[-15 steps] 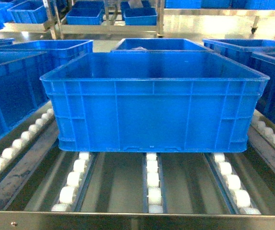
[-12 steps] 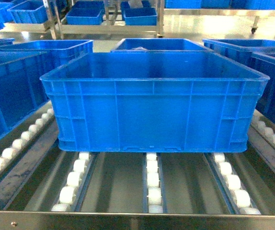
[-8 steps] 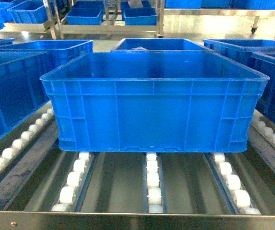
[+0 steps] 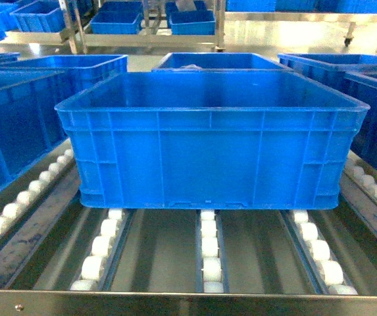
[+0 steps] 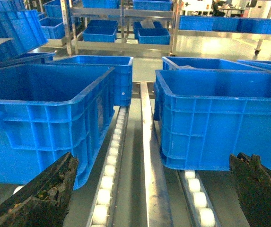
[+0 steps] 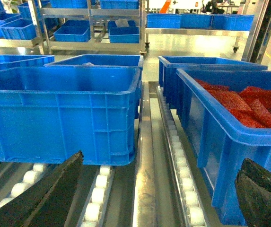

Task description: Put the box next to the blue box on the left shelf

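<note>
Resting crate, both my hands free

Sitting square across the roller lanes, the box (image 4: 208, 141) is a large bright blue crate that fills the middle of my head view. It shows no movement over the last second: its outline is where it was, its base flat on the white rollers (image 4: 208, 250), a little way back from the steel front lip of the middle shelf (image 4: 188, 304). I judge from that stillness that the crate has settled and is no longer being carried or pushed.

My left gripper (image 5: 156, 182) is spread wide. Its dark fingers (image 5: 50, 189) frame the bottom corners of the left wrist view, with nothing between them. My right gripper (image 6: 159, 187) is likewise spread and empty. Neither touches the crate; both sit back from its front wall, the left off its left corner and the right off its right corner.

From my left wrist, the box stands on the right and the neighbouring blue box (image 5: 45, 113) on the left. The two are side by side, apart, with a metal divider rail (image 5: 149, 156) and a roller lane between them. From my right wrist, another crate holding red bags (image 6: 249, 101) lies on the box's right.

The placement looks essentially done.
</note>
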You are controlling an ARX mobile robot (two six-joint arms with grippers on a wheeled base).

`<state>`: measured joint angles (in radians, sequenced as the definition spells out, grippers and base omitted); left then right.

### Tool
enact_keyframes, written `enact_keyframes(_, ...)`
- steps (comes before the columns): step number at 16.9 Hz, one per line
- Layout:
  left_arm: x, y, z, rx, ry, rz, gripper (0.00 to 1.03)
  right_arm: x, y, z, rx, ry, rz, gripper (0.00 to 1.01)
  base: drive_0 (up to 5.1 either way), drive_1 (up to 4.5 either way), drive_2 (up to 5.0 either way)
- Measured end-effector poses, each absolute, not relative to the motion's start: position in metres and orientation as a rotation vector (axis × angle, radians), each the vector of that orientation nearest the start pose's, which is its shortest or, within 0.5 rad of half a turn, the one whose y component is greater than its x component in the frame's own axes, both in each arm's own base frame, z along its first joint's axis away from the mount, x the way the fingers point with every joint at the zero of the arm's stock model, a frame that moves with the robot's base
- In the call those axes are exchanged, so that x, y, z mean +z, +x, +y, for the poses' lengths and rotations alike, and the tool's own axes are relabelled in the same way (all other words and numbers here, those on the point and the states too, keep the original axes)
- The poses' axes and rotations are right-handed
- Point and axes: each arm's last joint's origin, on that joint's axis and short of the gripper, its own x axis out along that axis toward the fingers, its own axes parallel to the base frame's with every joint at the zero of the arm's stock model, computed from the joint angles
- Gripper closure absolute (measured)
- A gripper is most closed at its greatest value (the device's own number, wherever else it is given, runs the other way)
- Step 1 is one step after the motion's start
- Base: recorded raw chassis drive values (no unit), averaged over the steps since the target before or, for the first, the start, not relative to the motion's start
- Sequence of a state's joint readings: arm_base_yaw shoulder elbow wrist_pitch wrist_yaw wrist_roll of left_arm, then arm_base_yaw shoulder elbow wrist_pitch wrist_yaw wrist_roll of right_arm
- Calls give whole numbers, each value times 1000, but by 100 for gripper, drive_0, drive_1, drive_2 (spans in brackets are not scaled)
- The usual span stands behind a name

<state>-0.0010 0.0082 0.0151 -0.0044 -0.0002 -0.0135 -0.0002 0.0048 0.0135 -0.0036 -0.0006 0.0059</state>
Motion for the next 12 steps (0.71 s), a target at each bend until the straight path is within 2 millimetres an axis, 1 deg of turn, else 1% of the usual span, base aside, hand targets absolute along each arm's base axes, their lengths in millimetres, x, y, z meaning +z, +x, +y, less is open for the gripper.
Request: enact_keyframes(12,168,97,0,0,-14,-2,5,167,97,0,0,6,-5,3,0,0,0)
